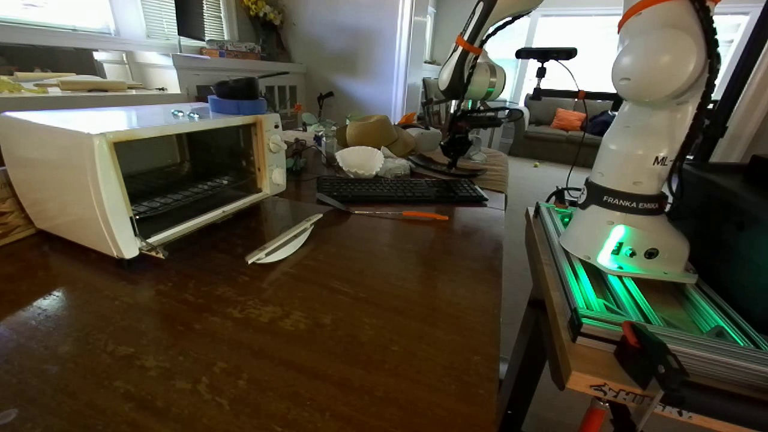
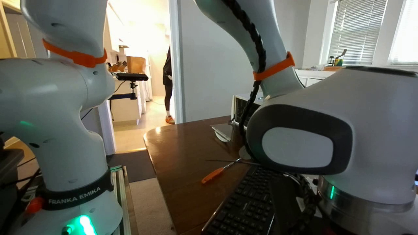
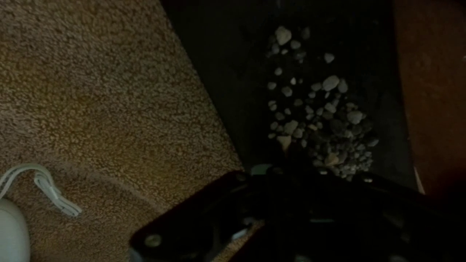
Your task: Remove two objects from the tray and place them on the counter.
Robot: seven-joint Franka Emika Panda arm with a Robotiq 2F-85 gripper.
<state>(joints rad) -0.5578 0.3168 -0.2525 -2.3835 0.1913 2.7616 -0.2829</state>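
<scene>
In the wrist view the dark tray holds many grey and pale stones, thickest towards the lower right. My gripper comes in from below, its black fingers drawn together over the heap. A pale pointed stone shows right at the tips; whether anything sits between them is too dark to tell. The counter borders the tray on the right. An exterior view shows the gripper low at the counter's far end, above a dark curved rim. The arm hides the gripper from the remaining exterior view.
Tan carpet-like fabric lies left of the tray, with a white corded object. A black keyboard, an orange-handled tool, a white fluted bowl and a hat stand near the arm. Further along is a white toaster oven.
</scene>
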